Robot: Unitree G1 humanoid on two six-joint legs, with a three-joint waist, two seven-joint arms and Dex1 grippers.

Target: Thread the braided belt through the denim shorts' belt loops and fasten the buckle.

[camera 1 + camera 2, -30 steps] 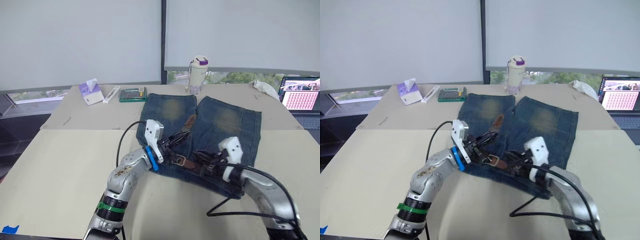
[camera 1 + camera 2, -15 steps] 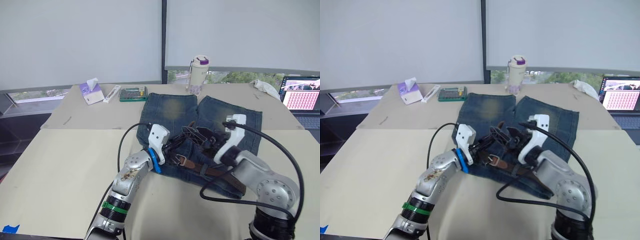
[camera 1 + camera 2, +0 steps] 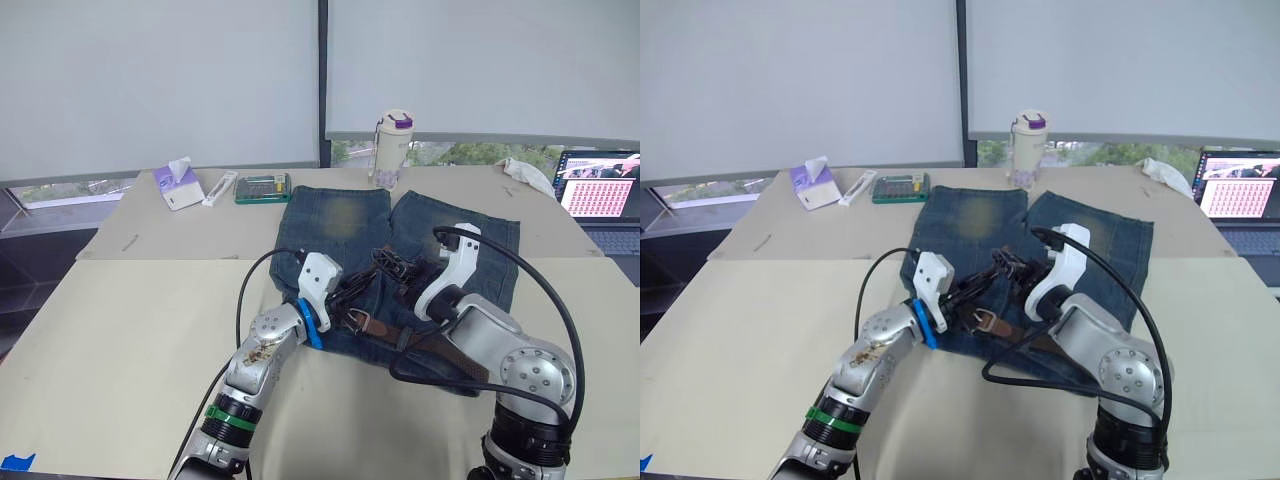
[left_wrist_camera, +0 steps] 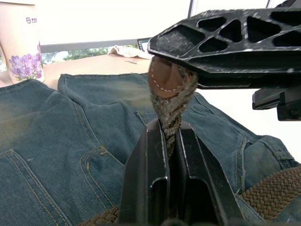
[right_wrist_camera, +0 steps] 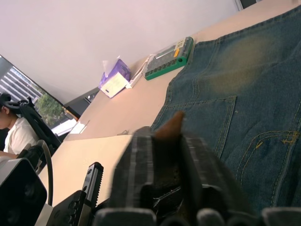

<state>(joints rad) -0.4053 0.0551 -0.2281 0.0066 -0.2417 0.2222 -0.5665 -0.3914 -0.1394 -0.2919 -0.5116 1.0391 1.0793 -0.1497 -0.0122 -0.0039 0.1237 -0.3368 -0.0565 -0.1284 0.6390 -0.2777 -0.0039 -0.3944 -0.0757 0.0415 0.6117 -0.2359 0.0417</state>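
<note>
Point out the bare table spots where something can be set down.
Free: the near-left table, left of the left claw; also right of the denim shorts. Crowded: over the shorts, where both claws grip the braided belt.

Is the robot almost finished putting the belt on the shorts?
Not quite. The braided belt already lies along the waistband of the denim shorts. Both the left gripper and right gripper pinch its tip. The buckle is not yet fastened.

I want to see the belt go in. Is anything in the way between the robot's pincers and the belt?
Nothing is in the way: the left pincer and the right pincer are both clamped on the dark brown braided belt, right above the dark blue denim shorts.
</note>
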